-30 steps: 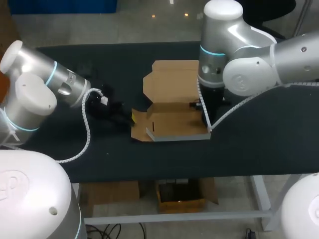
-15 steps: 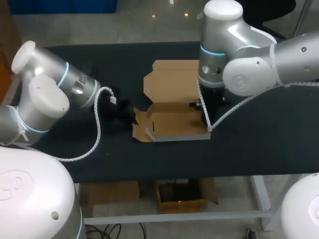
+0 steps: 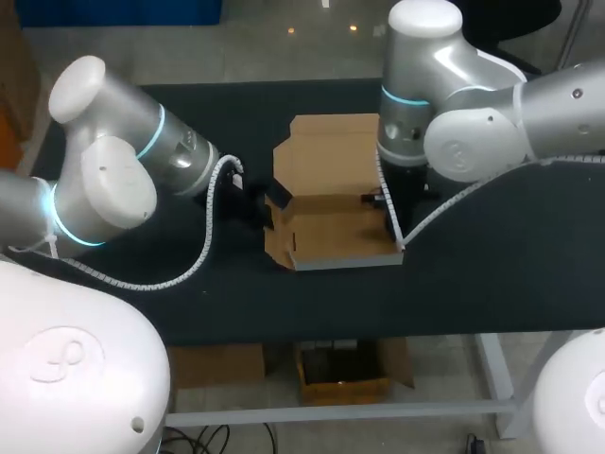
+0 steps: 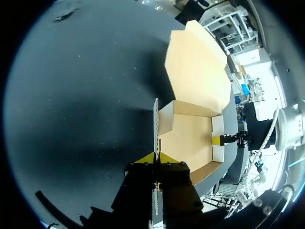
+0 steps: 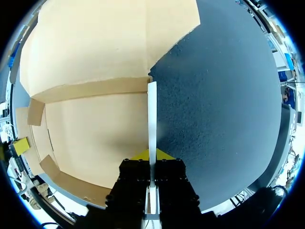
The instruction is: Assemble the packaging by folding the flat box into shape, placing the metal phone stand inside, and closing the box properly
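The cardboard box (image 3: 331, 232) lies in the middle of the black table, its lid (image 3: 326, 151) folded back flat behind it. My left gripper (image 3: 266, 207) is shut on the box's left side wall (image 4: 156, 121), which stands upright between its yellow tips (image 4: 156, 157). My right gripper (image 3: 389, 216) is shut on the right side wall (image 5: 151, 109), also upright. In the left wrist view my right gripper (image 4: 225, 140) shows across the box floor (image 4: 190, 138). The box is empty inside. No metal phone stand shows in any view.
The black table (image 3: 492, 255) stretches out on both sides of the box. The left arm's white coiled cable (image 3: 203, 251) hangs over the table to the left of the box. The front wall (image 3: 345, 262) faces the table's near edge.
My left arm swung right to the box and its gripper shut on the left side wall, which rose from lying flat to upright. The right arm kept still.
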